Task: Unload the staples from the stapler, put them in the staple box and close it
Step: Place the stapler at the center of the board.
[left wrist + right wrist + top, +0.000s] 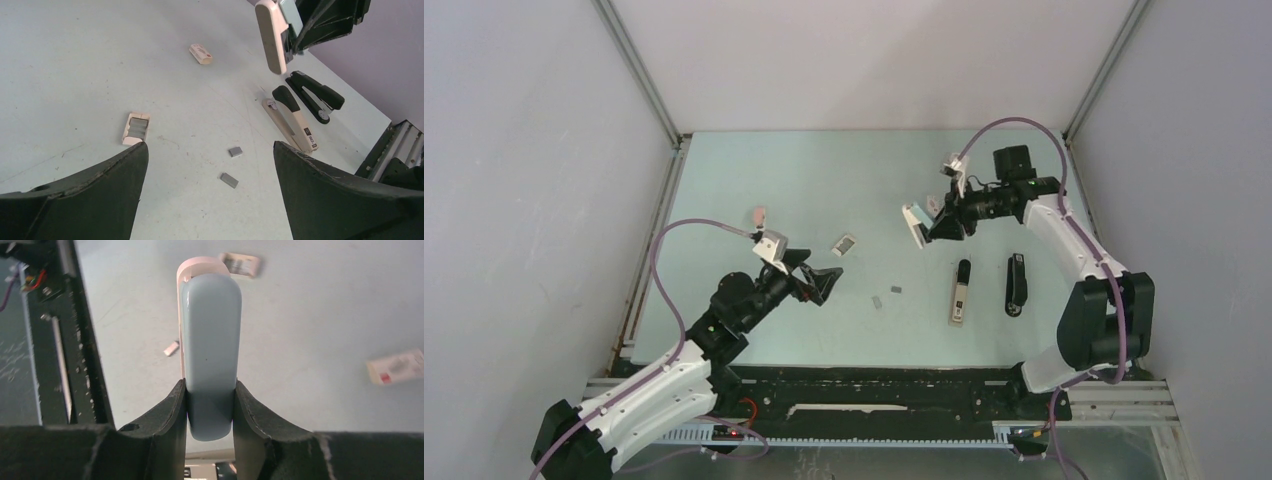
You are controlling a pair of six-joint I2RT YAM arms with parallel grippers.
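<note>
So a long stapler (959, 292) is lying flat on the worktop (804, 180), just beside an all-black stapler (1016, 285). Meanwhile the right pincer (936, 224) is clamped on the stapler that needs emptying, a short light-blue one (210, 330) held up in the air, and the left pincer (819, 283) hangs wide open with nothing in it. A couple of staples (235, 151) lie loose nearby. The long one looks rigid, slick and hinged, so I'd pinch across its body mid-length.

Table (75, 60): stapler (292, 122), staples (235, 151), black stapler (315, 95).
</note>
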